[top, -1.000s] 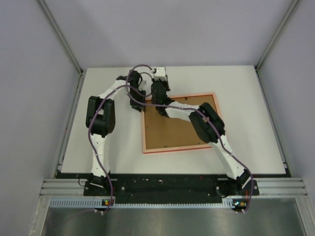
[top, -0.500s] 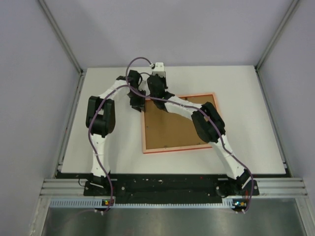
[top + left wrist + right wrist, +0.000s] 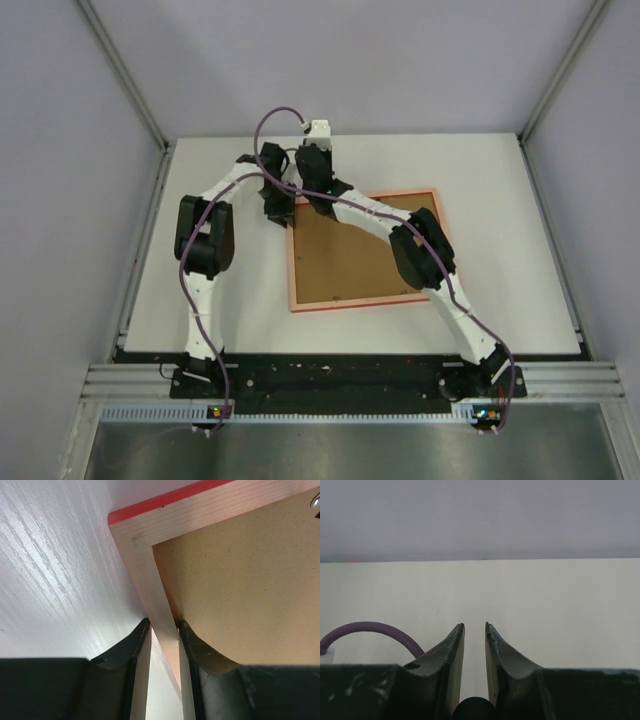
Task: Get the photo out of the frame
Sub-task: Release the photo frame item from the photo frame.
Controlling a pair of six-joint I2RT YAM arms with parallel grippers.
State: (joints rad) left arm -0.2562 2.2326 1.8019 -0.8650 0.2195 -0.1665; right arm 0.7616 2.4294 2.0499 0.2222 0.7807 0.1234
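Observation:
The frame (image 3: pixel 293 268) lies face down on the white table, pale rim up, with the brown backing board (image 3: pixel 345 262) filling it. The photo is hidden under that board. My left gripper (image 3: pixel 283 212) is at the frame's far left corner. In the left wrist view it (image 3: pixel 164 625) is shut on the frame's left rail (image 3: pixel 150 565), one finger outside and one on the board (image 3: pixel 240 590). My right gripper (image 3: pixel 312 160) hovers beyond the frame's far edge, pointing at the back wall. Its jaws (image 3: pixel 474 626) stand a narrow gap apart with a dark, round-ended thing between them.
A purple cable (image 3: pixel 270 125) loops above the two wrists and shows in the right wrist view (image 3: pixel 365 629). A small metal tab (image 3: pixel 315 501) sits on the board's edge. Grey walls enclose the table (image 3: pixel 500 200) on three sides.
The right gripper has drifted left and toward the back wall. The left gripper keeps its hold on the rail; the frame has not moved.

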